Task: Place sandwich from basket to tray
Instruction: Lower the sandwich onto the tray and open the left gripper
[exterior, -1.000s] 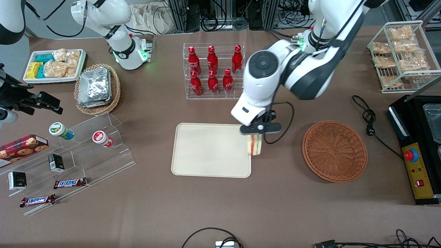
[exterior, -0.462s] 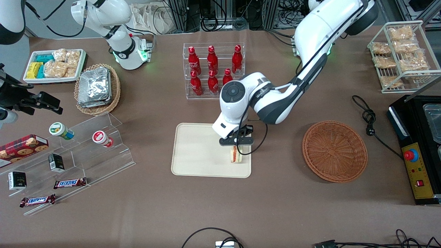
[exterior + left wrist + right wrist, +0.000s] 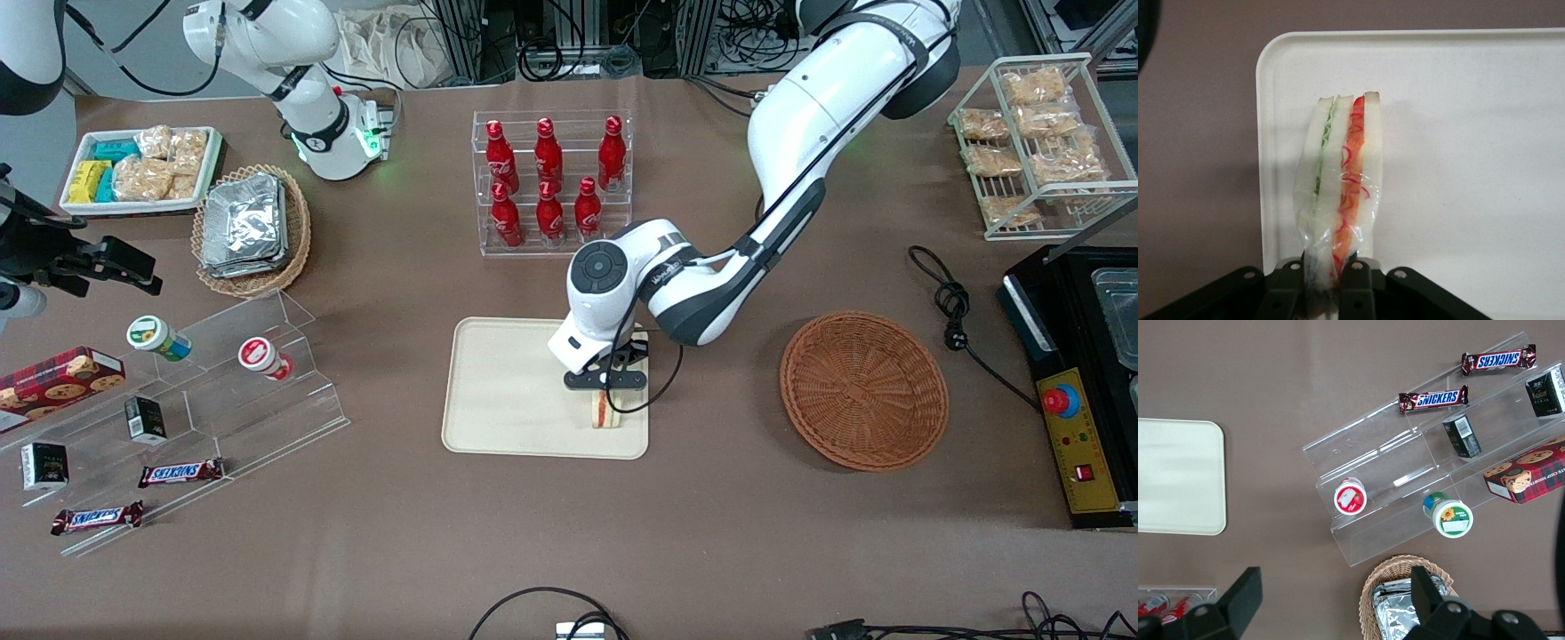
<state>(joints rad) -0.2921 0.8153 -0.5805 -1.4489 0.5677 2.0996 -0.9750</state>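
Note:
My left gripper (image 3: 607, 391) is shut on the sandwich (image 3: 607, 411), a plastic-wrapped white wedge with orange-red and green layers, and holds it just over the cream-beige tray (image 3: 507, 391), in the tray's corner nearest the front camera toward the working arm's end. In the left wrist view the sandwich (image 3: 1341, 187) hangs from the gripper (image 3: 1329, 283) by its wrapped end, above the tray's rounded corner (image 3: 1458, 133). The reddish-brown wicker basket (image 3: 863, 389) holds nothing and sits beside the tray toward the working arm's end.
A clear rack of red bottles (image 3: 551, 182) stands farther from the front camera than the tray. A clear tiered stand (image 3: 196, 400) with cups and candy bars lies toward the parked arm's end. A black cable (image 3: 956, 311) and a control box (image 3: 1080, 427) lie past the basket.
My gripper carried the sandwich from the tray's edge inward over the tray, then sank lower toward the tray's near corner. The basket has not moved.

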